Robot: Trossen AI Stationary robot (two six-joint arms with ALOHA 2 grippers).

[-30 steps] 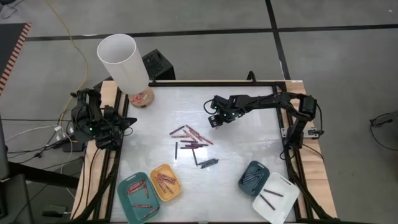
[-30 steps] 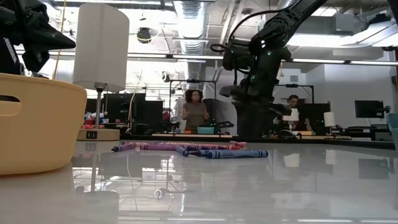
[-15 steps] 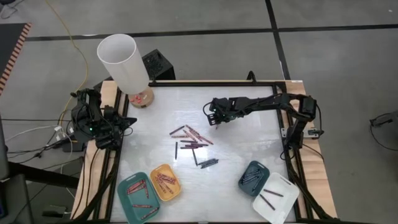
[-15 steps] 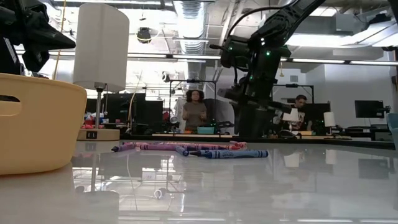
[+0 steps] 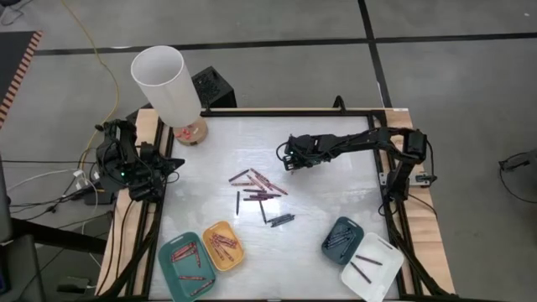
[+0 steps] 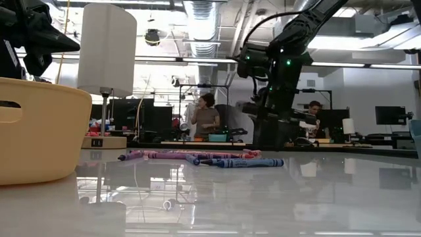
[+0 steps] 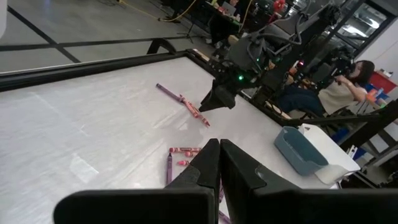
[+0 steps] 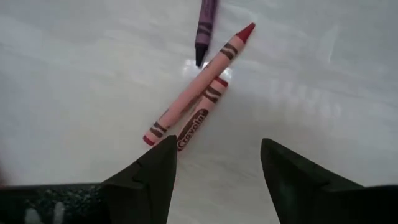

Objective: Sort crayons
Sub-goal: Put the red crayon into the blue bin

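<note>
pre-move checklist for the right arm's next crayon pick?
1. right gripper open and empty: ok.
2. Target in sight: ok, red crayon lies ahead of the fingers, over a second red crayon.
3. Single pick possible: not ok, the two red crayons touch; purple crayon lies close by.
4. Gripper down at the table: ok.
5. left gripper shut, parked at the table's left edge, clear of the pile: ok.
6. Which tray takes red: cannot tell.
</note>
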